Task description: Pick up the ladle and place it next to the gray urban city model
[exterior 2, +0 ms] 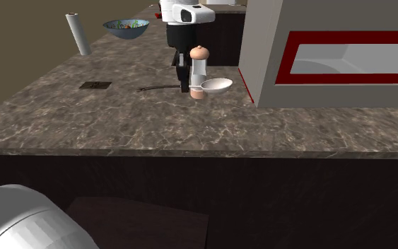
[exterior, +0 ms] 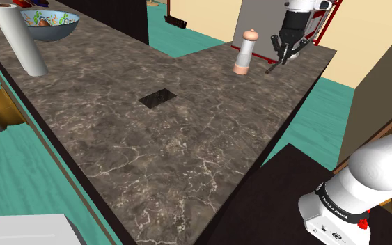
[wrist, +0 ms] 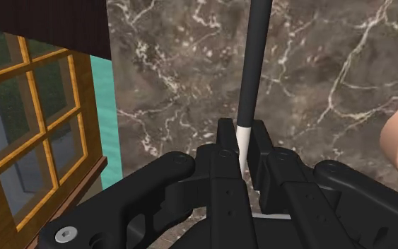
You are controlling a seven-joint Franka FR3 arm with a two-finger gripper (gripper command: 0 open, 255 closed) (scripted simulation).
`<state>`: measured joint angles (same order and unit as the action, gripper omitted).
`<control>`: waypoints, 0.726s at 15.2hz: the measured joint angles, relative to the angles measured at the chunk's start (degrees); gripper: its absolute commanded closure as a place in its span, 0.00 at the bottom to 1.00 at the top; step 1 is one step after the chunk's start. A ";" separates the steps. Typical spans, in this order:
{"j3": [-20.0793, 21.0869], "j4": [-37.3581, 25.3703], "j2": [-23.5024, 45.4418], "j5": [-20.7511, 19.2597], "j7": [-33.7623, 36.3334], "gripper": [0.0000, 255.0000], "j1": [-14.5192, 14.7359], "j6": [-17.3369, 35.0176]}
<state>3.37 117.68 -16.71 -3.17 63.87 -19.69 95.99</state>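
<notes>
In the shoulder view the gripper grips the ladle at the counter's far corner by the mill. It is well apart from the dark slab, which I take for the model, so carrying and placing remain. The bowl holds coloured bits. In the second exterior view the ladle's white cup looks empty, and in the wrist view the fingers are clamped on its handle.

Just one patch of writing came up. In the shoulder view, a short line of small white lettering ran along the black band that ringed the white arm at the lower right, slanting with the band and ending near a red dot. The letters spelled out FRANKA EMIKA. No other word, number, brand or sign could be read on the worktop or around it.
</notes>
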 measured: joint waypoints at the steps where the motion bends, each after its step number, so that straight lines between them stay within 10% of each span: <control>1: 0.93 0.49 -0.46 0.44 1.41 1.00 0.61 -0.04; 11: 9.92 0.53 -1.83 4.67 14.73 1.00 6.13 -1.75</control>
<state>13.29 118.20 -18.54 1.50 78.60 -13.56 94.24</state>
